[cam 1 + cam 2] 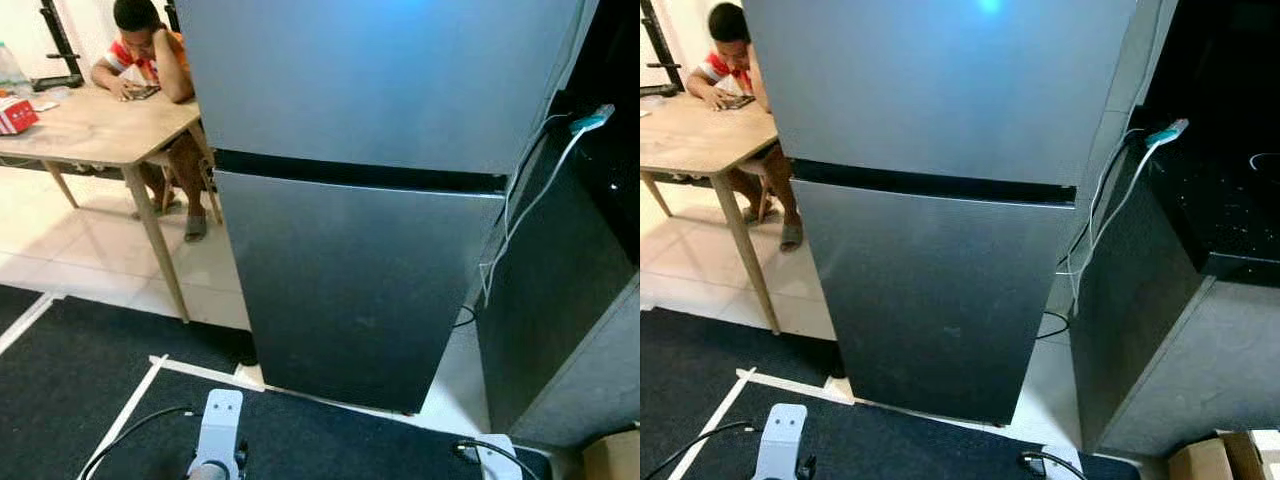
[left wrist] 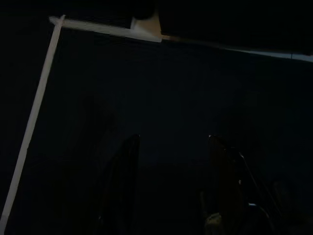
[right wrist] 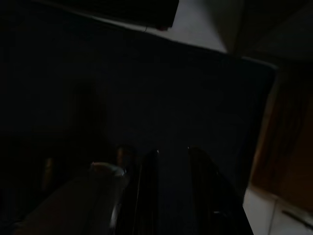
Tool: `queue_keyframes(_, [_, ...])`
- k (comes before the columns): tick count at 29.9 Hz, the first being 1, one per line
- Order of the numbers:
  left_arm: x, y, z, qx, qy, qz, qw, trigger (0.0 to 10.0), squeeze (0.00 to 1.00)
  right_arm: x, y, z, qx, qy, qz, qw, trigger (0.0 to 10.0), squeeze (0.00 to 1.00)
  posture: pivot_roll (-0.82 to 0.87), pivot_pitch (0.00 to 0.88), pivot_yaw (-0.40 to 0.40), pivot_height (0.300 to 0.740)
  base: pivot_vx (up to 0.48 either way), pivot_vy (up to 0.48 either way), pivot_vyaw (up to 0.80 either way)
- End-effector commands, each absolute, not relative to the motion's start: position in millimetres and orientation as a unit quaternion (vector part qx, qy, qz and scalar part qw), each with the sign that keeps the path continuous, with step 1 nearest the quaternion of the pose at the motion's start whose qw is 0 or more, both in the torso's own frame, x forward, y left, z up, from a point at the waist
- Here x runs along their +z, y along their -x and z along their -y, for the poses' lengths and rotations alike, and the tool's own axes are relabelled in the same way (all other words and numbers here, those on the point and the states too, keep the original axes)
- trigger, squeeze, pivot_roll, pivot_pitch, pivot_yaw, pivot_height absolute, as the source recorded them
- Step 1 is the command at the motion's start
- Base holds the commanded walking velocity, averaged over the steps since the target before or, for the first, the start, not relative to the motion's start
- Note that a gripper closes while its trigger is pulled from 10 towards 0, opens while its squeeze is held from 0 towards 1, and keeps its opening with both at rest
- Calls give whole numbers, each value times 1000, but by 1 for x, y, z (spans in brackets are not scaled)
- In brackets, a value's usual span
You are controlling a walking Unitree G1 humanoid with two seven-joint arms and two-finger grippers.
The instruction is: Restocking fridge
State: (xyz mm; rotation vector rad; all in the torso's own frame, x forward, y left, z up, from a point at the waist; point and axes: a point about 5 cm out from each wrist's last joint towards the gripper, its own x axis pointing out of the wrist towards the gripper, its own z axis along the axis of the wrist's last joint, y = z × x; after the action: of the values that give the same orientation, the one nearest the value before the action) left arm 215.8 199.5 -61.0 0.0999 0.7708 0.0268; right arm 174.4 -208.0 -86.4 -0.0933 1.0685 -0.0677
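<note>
Filling the centre of the head frames: a tall grey two-door metal fridge [image 1: 360, 200], both doors closed, dark seam between freezer and lower compartment across the middle, so restocking judged not yet begun. At right, a dark counter cabinet [image 1: 560, 300] with white cables [image 1: 520, 200] draped down its side. In the upper left, a light wooden table [image 1: 90, 125] with a seated person [image 1: 150, 60] leaning on it. Along the bottom edge, both silver arms hanging low over black floor mat [image 1: 80, 380] edged with white tape. Left gripper [image 2: 171, 186]: dim, fingers spread apart, nothing between. Right gripper [image 3: 171, 191]: fingers narrowly parted, empty, pointing at the mat.
</note>
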Motion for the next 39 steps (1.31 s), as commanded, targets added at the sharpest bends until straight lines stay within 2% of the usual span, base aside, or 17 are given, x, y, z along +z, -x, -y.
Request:
queue_keyframes(1, [-63, -212, -203, 12, -54, -386, 921, 10000, 0, -83, -182, 209, -34, 37, -503, 863, 10000, 0, -6, 1, 7, 740, 255, 0, 0])
queue_keyframes(13, [-59, -220, -198, -10, -66, -377, 924, 10000, 0, -80, -184, 217, -49, 28, -498, 865, 10000, 0, -9, 0, 15, 740, 254, 0, 0])
queue_keyframes(33, [-47, -240, -186, -68, -102, -349, 929, 10000, 0, -82, -180, 219, -64, 11, -502, 863, 10000, 0, -14, 0, 34, 740, 231, 0, -741])
queue_keyframes(39, [-37, -253, -182, -97, -130, -319, 934, 10000, 0, -84, -176, 214, -56, 14, -507, 860, 10000, 0, -13, 0, 35, 740, 0, 0, 0])
